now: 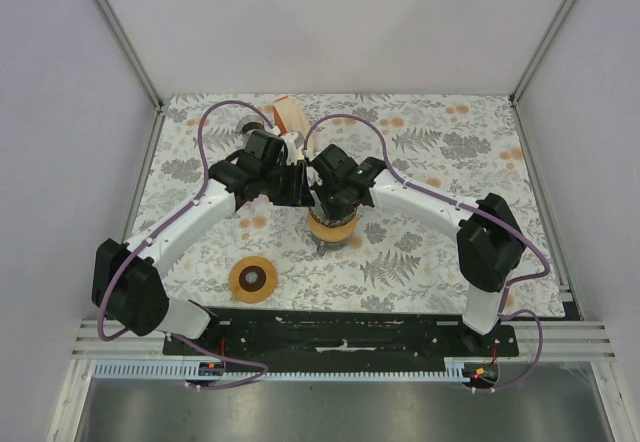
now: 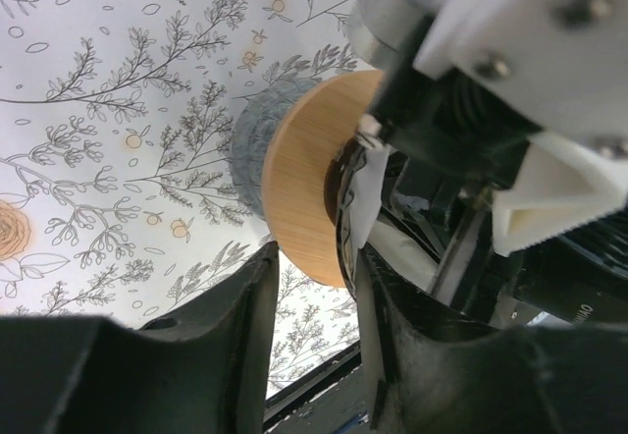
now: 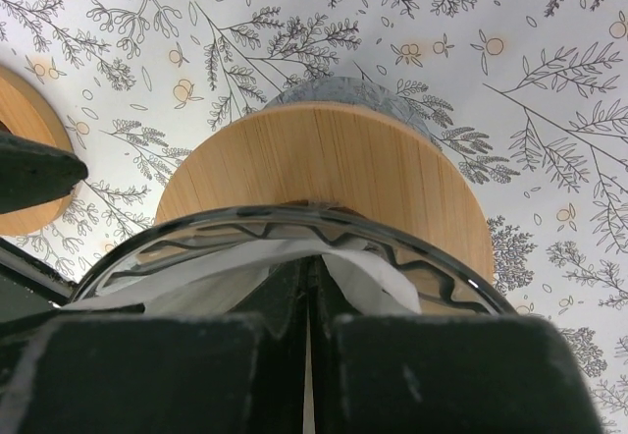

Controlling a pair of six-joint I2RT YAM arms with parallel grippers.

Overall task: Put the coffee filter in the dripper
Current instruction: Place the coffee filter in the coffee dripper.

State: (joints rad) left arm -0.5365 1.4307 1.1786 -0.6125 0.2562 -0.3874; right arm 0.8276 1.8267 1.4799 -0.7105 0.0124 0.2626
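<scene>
The glass dripper with its wooden collar stands on the floral cloth at the table's middle. Both grippers are crowded over it. My right gripper is shut on the white coffee filter, its fingertips down inside the glass rim, with the paper spreading out on both sides of them. My left gripper is open and straddles the dripper's left edge: one finger is outside the collar, the other lies against the rim beside the filter. In the top view, the left gripper and right gripper nearly touch.
A round wooden ring lies on the cloth near the front left of the dripper; it also shows at the left edge of the right wrist view. A stack of cream-white filters stands at the back edge.
</scene>
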